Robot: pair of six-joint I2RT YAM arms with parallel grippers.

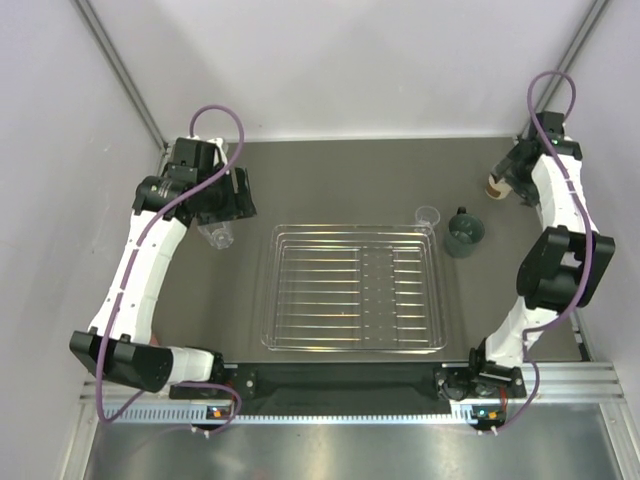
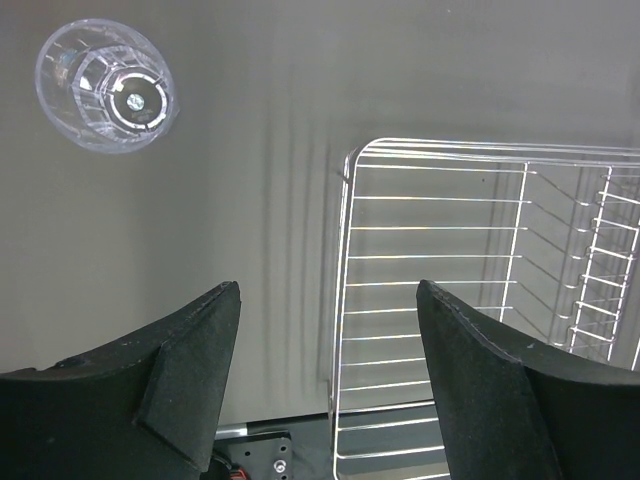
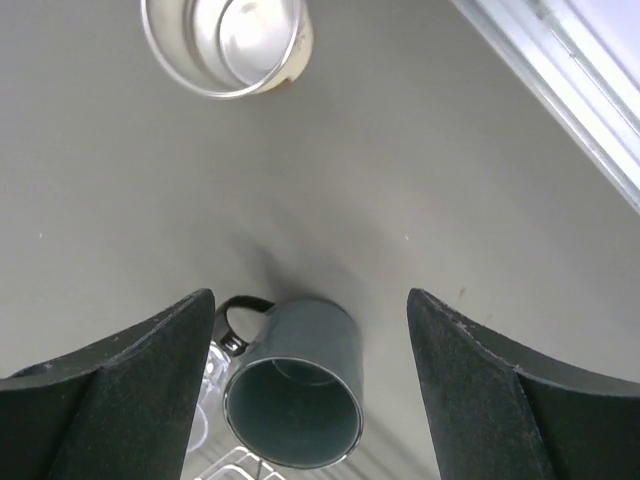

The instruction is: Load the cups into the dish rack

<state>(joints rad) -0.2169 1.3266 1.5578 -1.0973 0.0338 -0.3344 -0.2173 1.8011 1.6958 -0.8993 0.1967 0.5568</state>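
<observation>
The silver wire dish rack [image 1: 272, 300] lies empty in the middle of the table. A clear cup [image 1: 216, 236] stands left of it, partly under my left gripper [image 1: 238, 196], which is open and empty. In the left wrist view the gripper [image 2: 328, 290] hovers over the rack's left rim [image 2: 345, 300], with the clear cup [image 2: 107, 85] apart from it. A dark grey mug [image 1: 464, 232] and another clear cup [image 1: 428, 217] stand by the rack's far right corner. My right gripper [image 1: 512, 180] is open beside a cream cup [image 1: 495, 186]. In the right wrist view the gripper [image 3: 310, 295] is above the mug [image 3: 295, 390].
The cream cup with a shiny inside [image 3: 225, 40] stands beyond the mug in the right wrist view. A clear cup [image 3: 205, 400] shows partly behind one finger. Grey walls and metal frame rails [image 1: 120, 70] close the table in. A black base bar [image 1: 340, 380] runs along the near edge.
</observation>
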